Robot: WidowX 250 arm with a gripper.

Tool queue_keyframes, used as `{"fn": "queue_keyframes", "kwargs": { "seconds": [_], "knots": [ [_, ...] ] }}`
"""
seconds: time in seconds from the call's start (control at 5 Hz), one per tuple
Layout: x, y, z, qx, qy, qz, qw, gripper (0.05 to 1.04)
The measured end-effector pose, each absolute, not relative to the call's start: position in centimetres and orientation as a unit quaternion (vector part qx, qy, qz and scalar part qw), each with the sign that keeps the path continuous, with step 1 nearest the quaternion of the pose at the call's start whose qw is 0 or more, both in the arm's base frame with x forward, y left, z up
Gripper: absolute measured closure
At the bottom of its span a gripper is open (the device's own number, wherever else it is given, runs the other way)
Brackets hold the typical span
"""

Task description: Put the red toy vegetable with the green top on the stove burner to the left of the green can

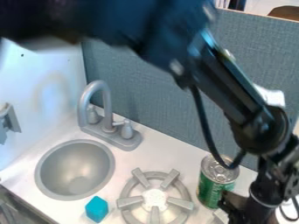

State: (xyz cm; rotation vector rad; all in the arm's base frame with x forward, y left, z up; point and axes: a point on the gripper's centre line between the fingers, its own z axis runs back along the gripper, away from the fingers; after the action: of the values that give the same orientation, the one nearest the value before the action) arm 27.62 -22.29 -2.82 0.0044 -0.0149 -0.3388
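Pincer: down at lower right by the can, can't tell how far open or if it's got hold of anything (234, 209)
Green can (215, 186): upright on the bench (161, 154), right of the burner (154, 199); flat base probably keeps it steady
Blue block (97, 209): between sink (39, 175) and burner, likely stable on a flat face

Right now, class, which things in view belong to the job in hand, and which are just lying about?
In the job, judging by closeness:
black gripper, low at the picture's right
green can, right by it

Just about:
blue block, between sink and burner
faucet, behind the sink
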Motion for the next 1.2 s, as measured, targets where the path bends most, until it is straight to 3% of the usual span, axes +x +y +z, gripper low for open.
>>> {"fn": "queue_keyframes", "kwargs": {
  "seconds": [0.2, 0.4, 0.6, 0.8, 1.2],
  "knots": [
    [25.7, -20.9, -0.2, -0.02, -0.037, -0.162, 0.986, 0.761],
    [23.8, -18.6, 1.1, -0.002, -0.043, -0.144, 0.989, 0.761],
    [22.1, -16.9, 1.9, 0.005, -0.021, -0.125, 0.992, 0.761],
    [22.6, -13.8, 3.4, -0.004, -0.024, -0.065, 0.998, 0.761],
    [27.3, -8.5, 2.1, 0.006, -0.02, 0.029, 0.999, 0.761]
  ]
}}
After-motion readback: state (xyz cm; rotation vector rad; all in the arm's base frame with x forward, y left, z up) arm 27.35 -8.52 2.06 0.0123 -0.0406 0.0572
